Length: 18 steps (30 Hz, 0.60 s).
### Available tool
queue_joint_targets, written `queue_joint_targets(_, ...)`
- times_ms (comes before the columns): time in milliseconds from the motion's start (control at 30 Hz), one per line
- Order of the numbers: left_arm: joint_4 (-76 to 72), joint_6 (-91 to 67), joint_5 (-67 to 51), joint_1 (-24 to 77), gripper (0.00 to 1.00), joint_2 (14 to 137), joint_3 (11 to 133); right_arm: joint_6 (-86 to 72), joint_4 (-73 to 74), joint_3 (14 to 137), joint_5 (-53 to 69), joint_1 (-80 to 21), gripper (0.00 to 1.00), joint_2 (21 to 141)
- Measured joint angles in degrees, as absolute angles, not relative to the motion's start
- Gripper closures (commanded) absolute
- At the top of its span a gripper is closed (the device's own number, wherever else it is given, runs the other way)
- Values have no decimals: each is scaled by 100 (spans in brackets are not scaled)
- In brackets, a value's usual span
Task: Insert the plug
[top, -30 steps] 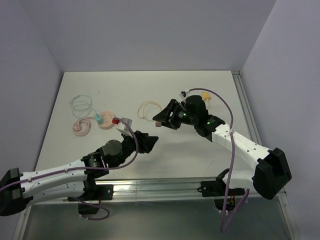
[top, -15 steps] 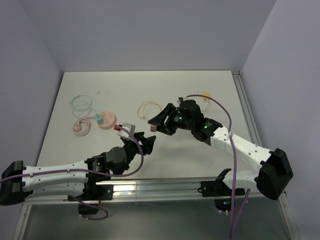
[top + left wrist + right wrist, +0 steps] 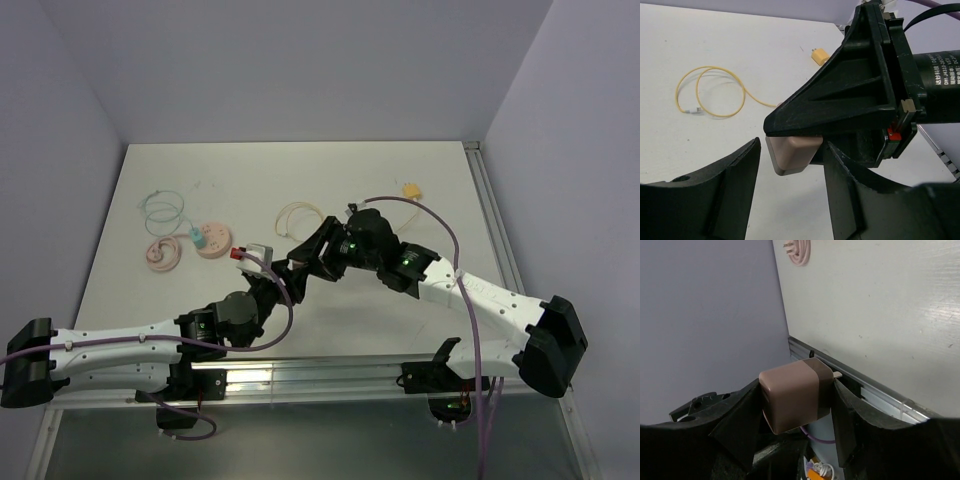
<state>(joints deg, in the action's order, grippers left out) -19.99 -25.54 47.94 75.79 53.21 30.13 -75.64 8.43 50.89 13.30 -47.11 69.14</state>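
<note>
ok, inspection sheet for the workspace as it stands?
Surface: white table, a few faint marks.
Job's things: brown charger, held off the table between the two grippers; pink power socket at left.
Clutter: small yellow connector at far right.
Grippers: right gripper shut on the charger; left gripper open, a finger on either side of the charger.
Cables: yellow cable coiled mid-table; teal cable and pink cable coiled at left; purple leads along the arms.
Surroundings: lavender walls; metal rail at the near edge.
</note>
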Motion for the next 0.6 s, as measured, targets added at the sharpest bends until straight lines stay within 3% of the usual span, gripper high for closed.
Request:
queue_joint_targets(300,-2034,-2563,4915,7583,51,5507,3024,-7706,875,5212,1111,-4967,100,6869)
queue_joint_targets(500,-2018,-2512,5085,7616,78,5616,3122,-7749,923,5251,947,-5006,100,6869)
queue_joint_targets(533,-2012,-2517,5100,7620,95,5621,3127,-7747,923,5256,943,-5013,100,6869)
queue_joint_targets(600,-2001,-2526,5111,7623,100,5621,3127,-7723,923,5258,926,-5026,99,6869)
